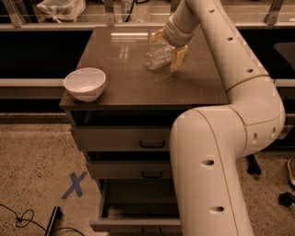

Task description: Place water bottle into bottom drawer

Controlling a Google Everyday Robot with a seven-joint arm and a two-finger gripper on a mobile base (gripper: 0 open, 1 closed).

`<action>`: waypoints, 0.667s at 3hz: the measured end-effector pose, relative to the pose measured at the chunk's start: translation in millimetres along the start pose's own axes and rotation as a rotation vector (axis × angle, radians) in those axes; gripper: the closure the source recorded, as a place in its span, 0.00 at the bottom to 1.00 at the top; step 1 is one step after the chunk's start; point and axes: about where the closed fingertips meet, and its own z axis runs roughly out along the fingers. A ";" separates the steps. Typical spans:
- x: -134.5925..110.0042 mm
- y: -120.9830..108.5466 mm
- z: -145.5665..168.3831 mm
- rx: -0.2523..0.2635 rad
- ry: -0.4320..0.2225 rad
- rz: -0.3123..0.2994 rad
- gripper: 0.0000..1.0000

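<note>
The water bottle lies on its side on the dark cabinet top, towards the back. My gripper is down at the bottle's right end, open, with one yellowish finger in front of it and the other behind it. The fingers straddle the bottle's end and do not squeeze it. The bottom drawer is pulled out below the two shallower drawers, and its inside looks empty where it shows. My arm hides the drawer's right part.
A white bowl stands at the front left corner of the cabinet top. A blue tape cross and a black cable lie on the floor to the left. A railing and a plastic bag are behind the cabinet.
</note>
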 end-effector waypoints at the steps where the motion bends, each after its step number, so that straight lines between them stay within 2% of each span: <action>1: -2.0 -1.9 8.0 -0.018 0.002 -0.018 0.44; 2: -1.8 -1.0 16.4 -0.038 0.004 -0.023 0.59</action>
